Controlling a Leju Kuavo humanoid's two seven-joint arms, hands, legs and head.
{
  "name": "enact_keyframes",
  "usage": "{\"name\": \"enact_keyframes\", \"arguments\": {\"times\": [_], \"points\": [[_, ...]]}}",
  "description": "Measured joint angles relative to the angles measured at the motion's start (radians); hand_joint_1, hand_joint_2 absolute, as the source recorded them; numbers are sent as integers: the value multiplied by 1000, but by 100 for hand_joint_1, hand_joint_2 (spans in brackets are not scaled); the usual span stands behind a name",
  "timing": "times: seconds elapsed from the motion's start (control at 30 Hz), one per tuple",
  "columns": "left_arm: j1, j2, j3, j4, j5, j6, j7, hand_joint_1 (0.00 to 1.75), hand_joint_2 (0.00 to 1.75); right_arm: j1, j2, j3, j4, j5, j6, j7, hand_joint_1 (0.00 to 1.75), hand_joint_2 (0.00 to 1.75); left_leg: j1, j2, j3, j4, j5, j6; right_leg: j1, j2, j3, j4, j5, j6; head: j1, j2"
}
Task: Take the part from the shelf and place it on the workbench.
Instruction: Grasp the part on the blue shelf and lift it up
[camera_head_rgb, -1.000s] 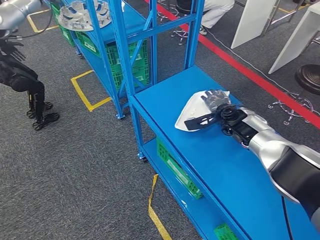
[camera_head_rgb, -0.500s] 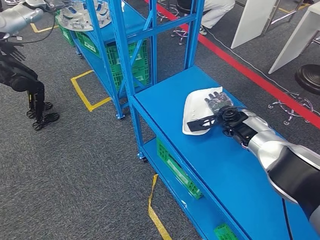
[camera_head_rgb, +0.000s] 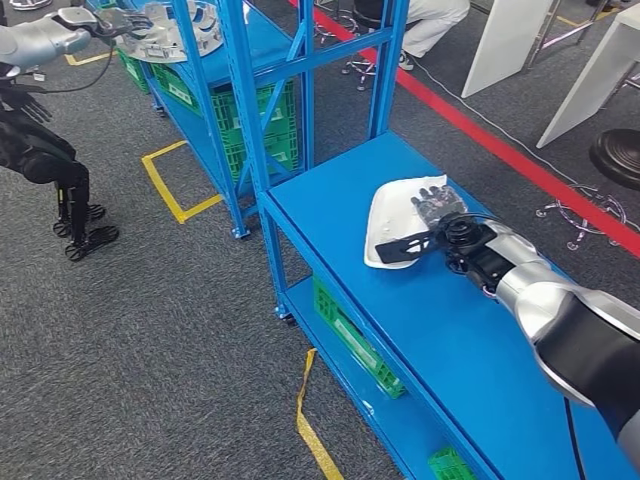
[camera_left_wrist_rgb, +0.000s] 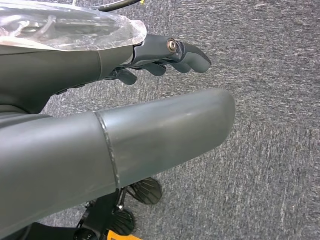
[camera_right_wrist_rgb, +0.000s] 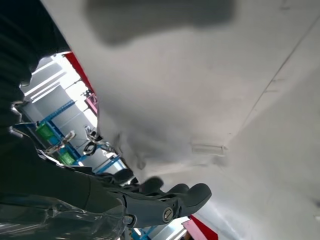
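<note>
A white flat part (camera_head_rgb: 395, 218) is held above the blue workbench (camera_head_rgb: 468, 380) near its far end. My right hand (camera_head_rgb: 436, 212) grips it, dark fingers spread on top and the thumb along its near edge. In the right wrist view the white part (camera_right_wrist_rgb: 226, 100) is very close, with the fingers (camera_right_wrist_rgb: 170, 200) against it. At the far left another robot's hand (camera_head_rgb: 113, 20) reaches toward a round silver part (camera_head_rgb: 166, 28) on the blue shelf (camera_head_rgb: 249, 40). In the left wrist view the left hand (camera_left_wrist_rgb: 113, 145) holds nothing, its thumb and fingers (camera_left_wrist_rgb: 181, 52) apart over grey carpet.
Green crates (camera_head_rgb: 264, 125) sit under the shelf and more below the workbench (camera_head_rgb: 355, 340). Yellow floor tape (camera_head_rgb: 170, 185) marks the carpet by the shelf. A red line (camera_head_rgb: 513, 155) runs behind the bench. A seated person (camera_head_rgb: 430, 20) and white tables (camera_head_rgb: 513, 40) are beyond it.
My right hand has shifted the white part a little to the right and tilted it above the bench. Another robot's arm has stretched further toward the silver part on the shelf.
</note>
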Motion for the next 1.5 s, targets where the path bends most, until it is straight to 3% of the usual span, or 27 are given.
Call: {"name": "enact_keyframes", "arguments": {"times": [1.2, 1.5], "points": [[0, -3, 0, 0, 9, 0, 0, 0, 0, -8, 6, 0, 9, 11, -36, -2, 175, 175, 0, 0, 1, 0, 0, 0, 0, 0, 1, 0, 0, 0, 0, 0], [0, -3, -17, 0, 3, 13, -3, 0, 0, -5, 6, -5, 8, -26, -97, 2, 175, 175, 0, 0, 1, 0, 0, 0, 0, 0, 1, 0, 0, 0, 0, 0]]}}
